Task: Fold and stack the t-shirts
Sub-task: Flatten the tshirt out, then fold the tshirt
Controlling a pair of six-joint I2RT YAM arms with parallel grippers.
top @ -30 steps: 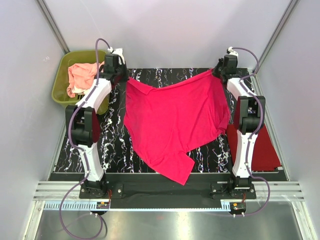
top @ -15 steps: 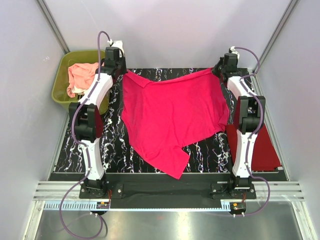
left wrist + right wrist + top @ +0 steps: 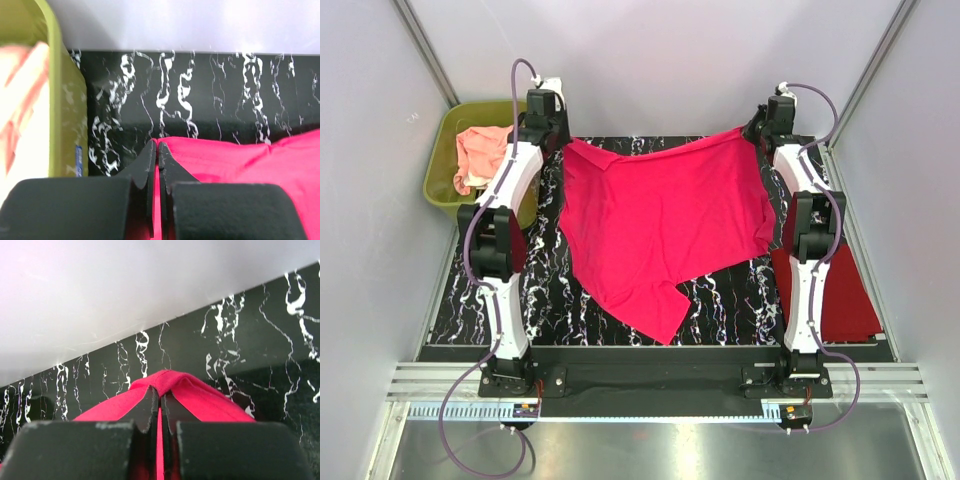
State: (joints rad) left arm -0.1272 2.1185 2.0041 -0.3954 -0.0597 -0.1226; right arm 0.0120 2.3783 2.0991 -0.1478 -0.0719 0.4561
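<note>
White-black arms (image 3: 516, 180), purple cables (image 3: 466, 250)

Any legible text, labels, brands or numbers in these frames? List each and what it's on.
No text can be read in any view.
Blue sticker on the olive-green tub: too small and blurred to read.
Small tags at the arm bases: too small to read.
Hot pink t-shirt: no print visible.
</note>
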